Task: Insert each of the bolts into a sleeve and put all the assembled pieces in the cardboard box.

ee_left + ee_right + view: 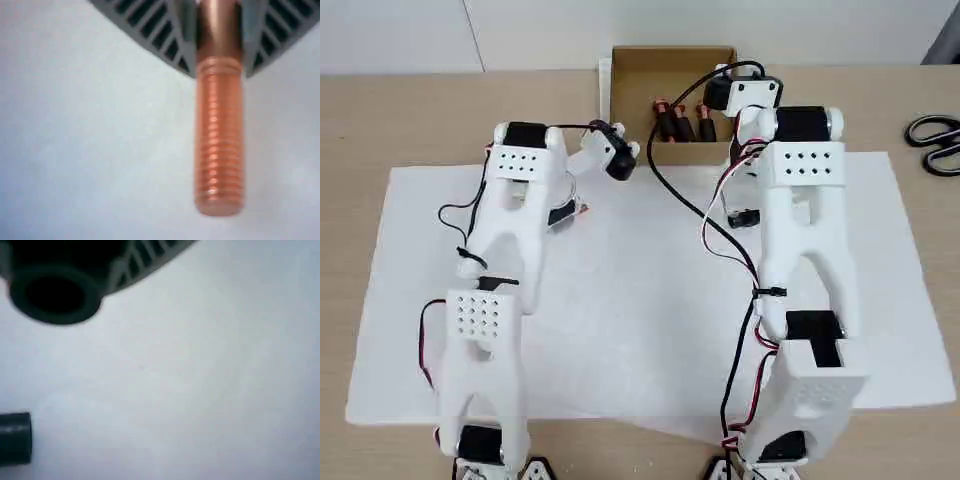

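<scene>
**If the two halves meet crooked, the join could jam**

While three pieces (684,125) lie in the box (650,70), the high view shows both arms bent forward over the sheet (640,320). The left arm (520,190) dips in front of the box's left corner, with the left claw (574,207) low. The right arm (805,200) stretches to the box's right front corner, its wrist beside the wall.

From the left wrist, the left claw is closed tight on the bolt (219,145) near its head, and the threaded shank pokes out free. With so short a hold, I judge a sideways push could swivel it.

From the right wrist, the right claw (75,265) seems clamped round a sleeve (54,296), bore facing the camera. A spare sleeve (14,437) lies on the sheet nearby. Threads catching the rim off-axis could knock the sleeve loose, and a low sweep might roll the spare away from the box.
</scene>
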